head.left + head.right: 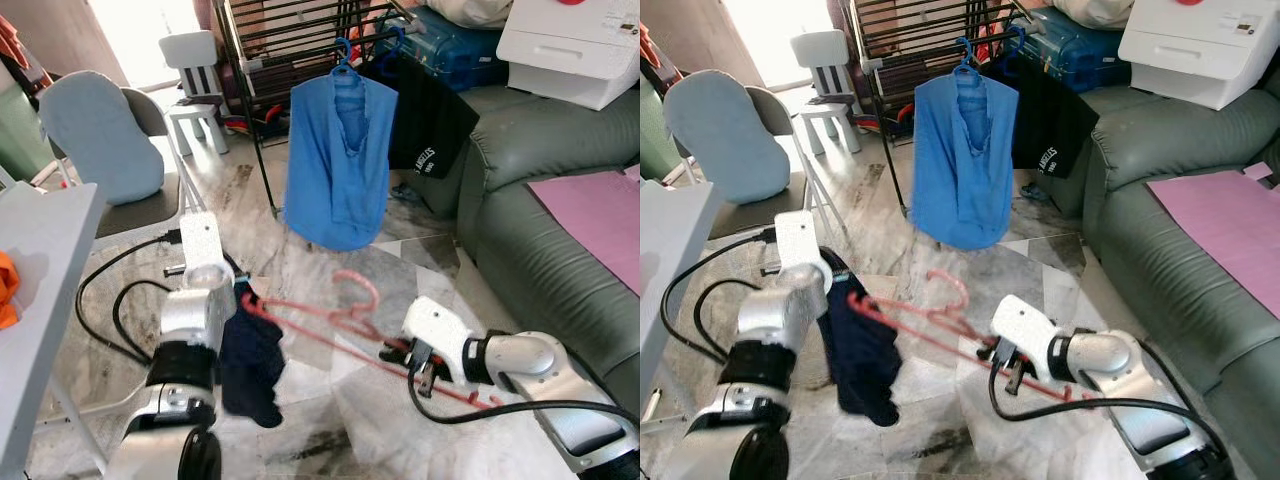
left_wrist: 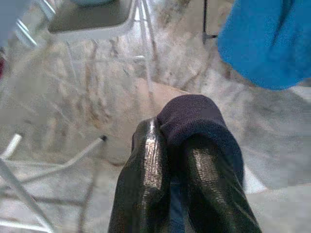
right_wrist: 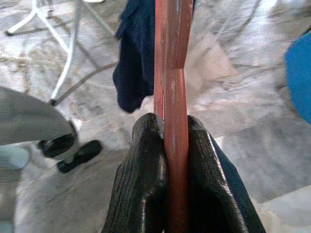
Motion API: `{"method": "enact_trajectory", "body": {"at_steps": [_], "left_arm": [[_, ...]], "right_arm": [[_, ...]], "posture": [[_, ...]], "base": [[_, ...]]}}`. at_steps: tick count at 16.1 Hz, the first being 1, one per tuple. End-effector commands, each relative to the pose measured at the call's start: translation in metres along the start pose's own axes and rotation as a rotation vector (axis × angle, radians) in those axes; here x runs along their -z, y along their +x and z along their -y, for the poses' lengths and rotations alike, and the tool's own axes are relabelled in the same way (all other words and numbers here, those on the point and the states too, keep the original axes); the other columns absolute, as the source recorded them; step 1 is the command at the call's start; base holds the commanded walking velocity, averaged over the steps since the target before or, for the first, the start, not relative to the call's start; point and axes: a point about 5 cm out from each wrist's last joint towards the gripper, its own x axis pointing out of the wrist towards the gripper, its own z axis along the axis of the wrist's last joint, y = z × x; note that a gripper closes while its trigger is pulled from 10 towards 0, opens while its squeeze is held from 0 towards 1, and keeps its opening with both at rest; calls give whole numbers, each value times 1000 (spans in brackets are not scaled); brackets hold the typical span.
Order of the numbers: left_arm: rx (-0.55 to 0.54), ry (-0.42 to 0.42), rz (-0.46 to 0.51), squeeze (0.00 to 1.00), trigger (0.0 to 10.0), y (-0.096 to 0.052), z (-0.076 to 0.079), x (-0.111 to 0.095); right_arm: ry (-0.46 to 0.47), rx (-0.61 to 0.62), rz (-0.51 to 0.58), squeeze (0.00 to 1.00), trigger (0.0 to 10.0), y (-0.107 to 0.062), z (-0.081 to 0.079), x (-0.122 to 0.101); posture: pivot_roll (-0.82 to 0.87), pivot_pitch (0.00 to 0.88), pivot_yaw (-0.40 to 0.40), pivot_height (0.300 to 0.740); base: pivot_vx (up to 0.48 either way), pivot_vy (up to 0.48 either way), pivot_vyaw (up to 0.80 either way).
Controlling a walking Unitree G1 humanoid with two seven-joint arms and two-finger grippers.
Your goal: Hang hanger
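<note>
- The right gripper (image 1: 425, 372) is clenched on the pink hanger (image 1: 345, 318). In the right wrist view its two black fingers (image 3: 146, 184) press on both sides of the thin pink bar.
- The left gripper (image 2: 177, 160) is pinched tight on the dark cloth (image 1: 250, 365). In the left wrist view a fold of that cloth bulges out between its fingers.
- The hanger stretches between the two grippers, above the floor. One end is at the right gripper and the other end reaches the left gripper, where the cloth hangs down.
- The hanger's hook curls up nearer the right gripper than the left one.
- Past both grippers, farther from the robot, stands the black drying rack (image 1: 290, 40). A blue shirt (image 1: 335, 165) already hangs on it, with a black shirt (image 1: 432, 125) just beside it.
- To the right gripper's outer side is the green sofa (image 1: 540, 250).
- The hanger looks light, thin and stiff. It may bend a little if it is squeezed or twisted hard.
- The bar looks smooth, so it could slip or spin in the fingers. A hold near the middle, close under the hook, would keep it level.
- The cloth is soft and floppy. It sags and can slide off the hanger's end, so the hanger should stay flat while it goes to the rack.
- The hanger is not on the rack yet.
</note>
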Motion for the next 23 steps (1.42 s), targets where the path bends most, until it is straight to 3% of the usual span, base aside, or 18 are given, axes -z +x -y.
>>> {"method": "enact_trajectory", "body": {"at_steps": [1,5,11,15,23], "left_arm": [[10,-33,26,0,10000,-6,3,-16],[17,-64,-18,0,10000,-16,10,-23],[13,-88,-57,0,10000,-27,7,-30],[31,-103,-55,0,10000,-33,11,-37],[-37,-54,-115,0,10000,-28,-1,-27]], "right_arm": [[-35,-57,21,0,10000,5,-9,-8],[-52,-28,14,0,10000,16,-1,-12],[-72,182,-13,0,10000,24,30,-12],[-66,201,-36,0,10000,24,33,-4],[-86,188,-27,0,10000,17,34,-3]], "posture": [[-118,14,172,740],[-115,13,173,740],[-106,10,162,740],[-105,8,160,740],[-109,5,163,740]], "base": [[0,0,0],[0,0,0],[0,0,0],[0,0,0],[0,0,0]]}}
